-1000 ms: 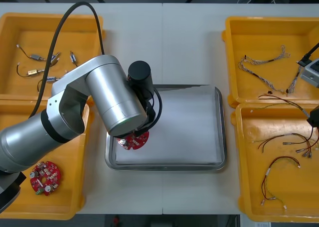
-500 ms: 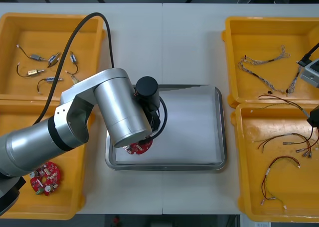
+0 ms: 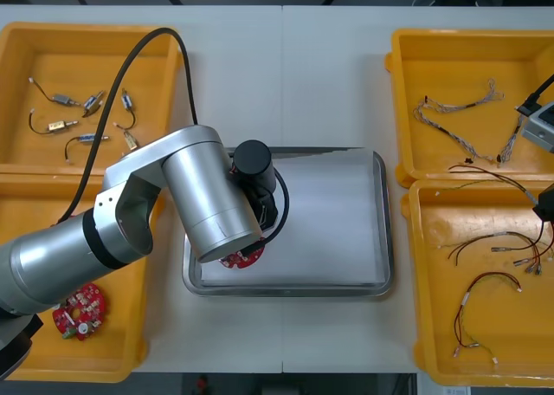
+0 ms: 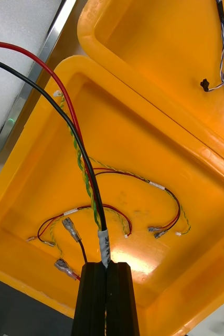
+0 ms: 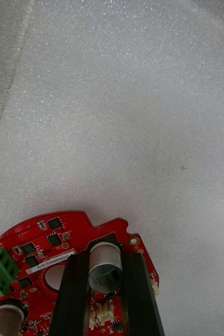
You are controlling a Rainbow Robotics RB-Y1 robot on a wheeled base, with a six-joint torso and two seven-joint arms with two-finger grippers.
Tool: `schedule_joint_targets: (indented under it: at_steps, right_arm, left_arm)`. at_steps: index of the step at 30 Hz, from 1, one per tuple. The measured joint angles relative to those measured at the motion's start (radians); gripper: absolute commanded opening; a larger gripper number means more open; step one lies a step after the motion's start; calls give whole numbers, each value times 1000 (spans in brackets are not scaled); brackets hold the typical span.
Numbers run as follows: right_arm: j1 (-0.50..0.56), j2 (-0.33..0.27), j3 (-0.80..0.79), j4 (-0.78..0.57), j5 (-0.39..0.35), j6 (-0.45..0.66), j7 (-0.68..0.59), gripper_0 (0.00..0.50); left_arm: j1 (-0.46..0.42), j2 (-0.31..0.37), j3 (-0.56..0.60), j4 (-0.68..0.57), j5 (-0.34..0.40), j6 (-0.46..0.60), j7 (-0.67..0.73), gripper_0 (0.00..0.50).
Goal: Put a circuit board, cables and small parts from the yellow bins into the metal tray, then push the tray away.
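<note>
A round red circuit board hangs just over the white inside of the metal tray, near its front left corner. My left gripper is shut on it, the fingers clamping a silver can-shaped part on the board. From the front, a sliver of the board peeks out under the left arm. My right gripper is shut on a cable of red, black and yellow strands, held above the near right yellow bin. That cable trails from the right gripper at the table's right edge.
A second red circuit board lies in the near left bin. Small metal parts sit in the far left bin, blue and white cables in the far right bin, and red and yellow cables in the near right bin. The tray's rim is close to the right bins.
The left arm has shifted a little right and toward the tray's front edge with the board in its grip. The right arm has stayed still.
</note>
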State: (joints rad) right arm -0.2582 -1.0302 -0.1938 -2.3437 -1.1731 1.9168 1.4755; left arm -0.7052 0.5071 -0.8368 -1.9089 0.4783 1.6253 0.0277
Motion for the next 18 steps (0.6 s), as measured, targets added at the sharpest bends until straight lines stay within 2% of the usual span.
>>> schedule_joint_targets:
  at_steps: [18]
  right_arm:
    - [0,0,0,0,0,0,0,0]
  left_arm:
    - [8,0,-29,0,-12,0,0,5]
